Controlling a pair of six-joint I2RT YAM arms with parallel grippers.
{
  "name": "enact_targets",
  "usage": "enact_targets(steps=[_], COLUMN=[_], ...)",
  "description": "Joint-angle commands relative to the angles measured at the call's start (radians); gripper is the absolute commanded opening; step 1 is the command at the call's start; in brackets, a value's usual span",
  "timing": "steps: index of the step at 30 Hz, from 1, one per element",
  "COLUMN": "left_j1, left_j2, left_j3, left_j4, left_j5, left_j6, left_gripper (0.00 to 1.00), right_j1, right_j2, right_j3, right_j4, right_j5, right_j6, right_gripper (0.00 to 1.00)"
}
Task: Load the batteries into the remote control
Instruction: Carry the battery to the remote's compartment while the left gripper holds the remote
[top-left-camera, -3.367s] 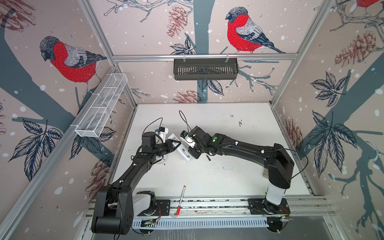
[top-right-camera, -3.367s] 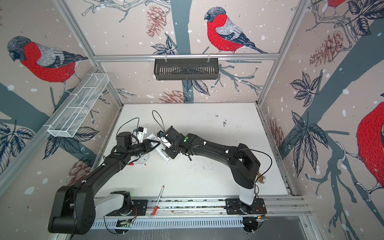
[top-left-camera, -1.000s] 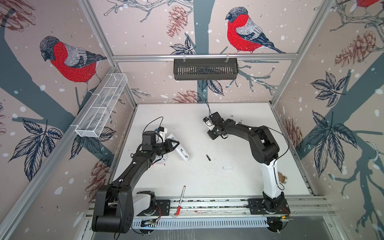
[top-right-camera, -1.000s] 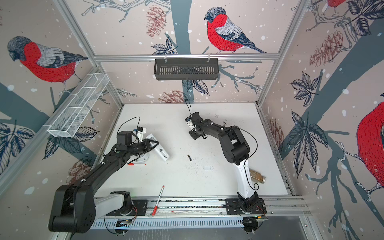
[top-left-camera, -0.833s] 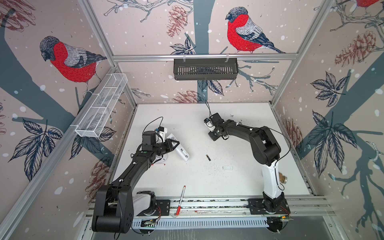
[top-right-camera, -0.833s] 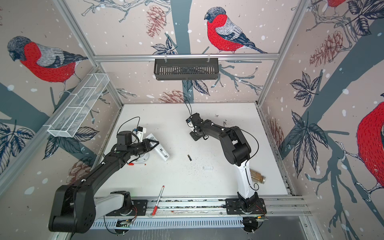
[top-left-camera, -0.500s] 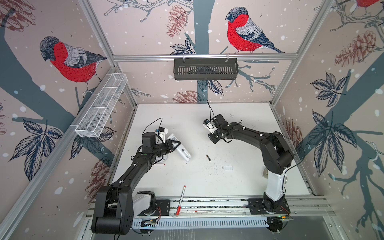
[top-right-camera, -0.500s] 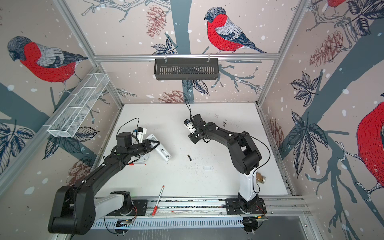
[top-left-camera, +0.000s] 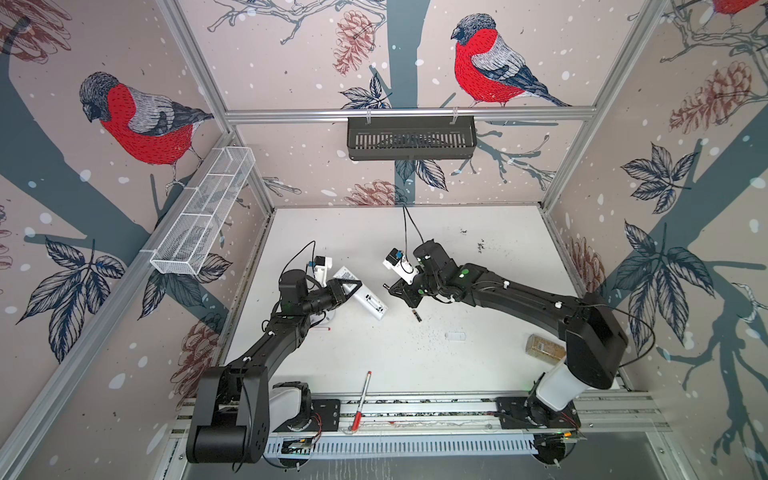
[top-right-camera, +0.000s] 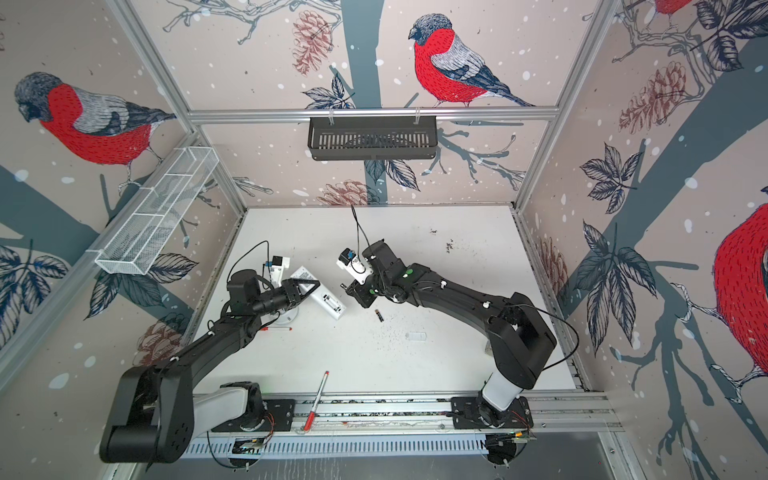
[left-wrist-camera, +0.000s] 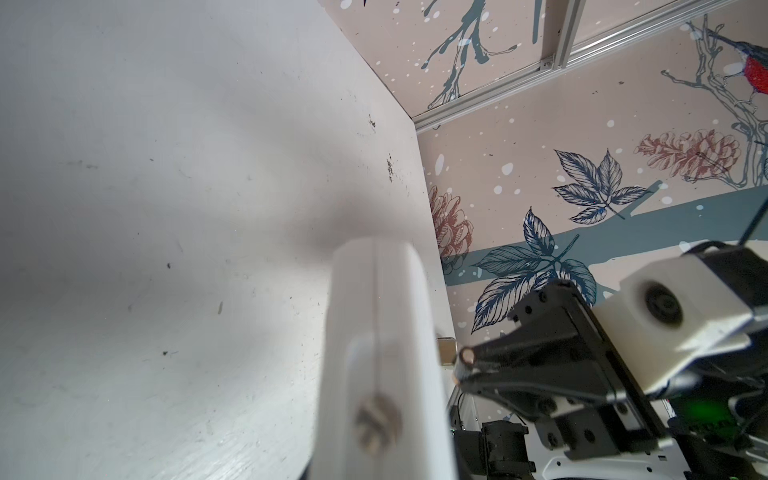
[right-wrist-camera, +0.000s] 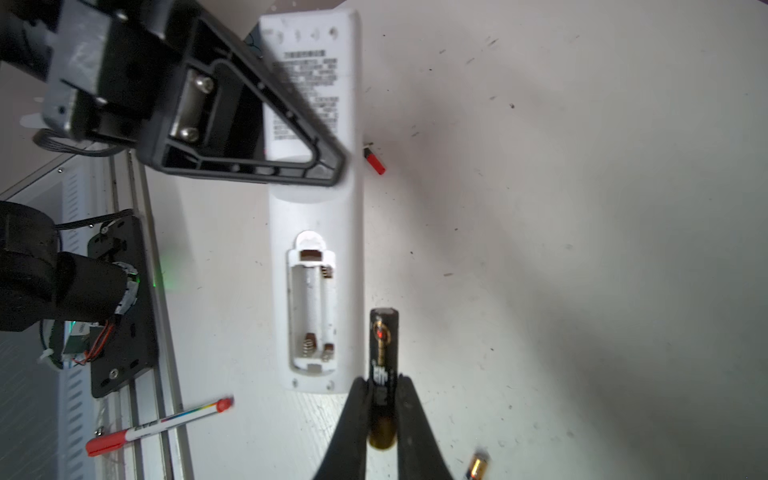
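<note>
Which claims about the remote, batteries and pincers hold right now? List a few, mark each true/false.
1. The right pincer grips a battery. True.
2. The battery compartment of the remote control holds one cell. False: it is open and empty.
3. The left pincer is shut on the remote control. True.
4. The second battery lies in the wall basket. False: it lies loose on the table, near the right pincer.
</note>
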Motion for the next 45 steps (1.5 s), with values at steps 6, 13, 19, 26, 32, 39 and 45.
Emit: enact_targets(steps=[6,13,19,26,32,39,45], left_j1=[0.009,0.016,0.017,0.020,0.022,0.027,0.028], left_j2=[0.017,0.022,0.032,0.037,0.040,0.041,0.034], left_j3=[0.002,-0.001,-0.002,0.000,0.000,0.001,0.001], left_j4=[0.078,0.081,0.095,0.093,0.076,0.066,0.051], left_j5=[0.023,0.025,0.027,0.021,0.009,0.001,-0.006], left_j6=[-0.032,-0.040,-0.046,-0.042,-0.033,-0.025,-0.014], left_gripper=[0.00,0.00,0.00,0.00,0.00,0.00,0.00], right_j1=[0.070,0.096,0.101,0.112,0.125,0.135,0.143], right_j2=[0.049,0.103,0.143,0.176,0.182,0.191,0.192], right_j3=[0.051,0.100,0.140,0.187,0.200,0.219,0.221], right_j4=[-0.010,-0.057,-0.106,-0.160,-0.180,-0.205,-0.215], right_j5=[0.069,0.121,0.182,0.215,0.215,0.233,0.239], right_j6=[0.059,0.055,0.056,0.047,0.032,0.021,0.014], right_gripper=[0.14,0.15,0.15,0.15,0.15,0.15,0.15])
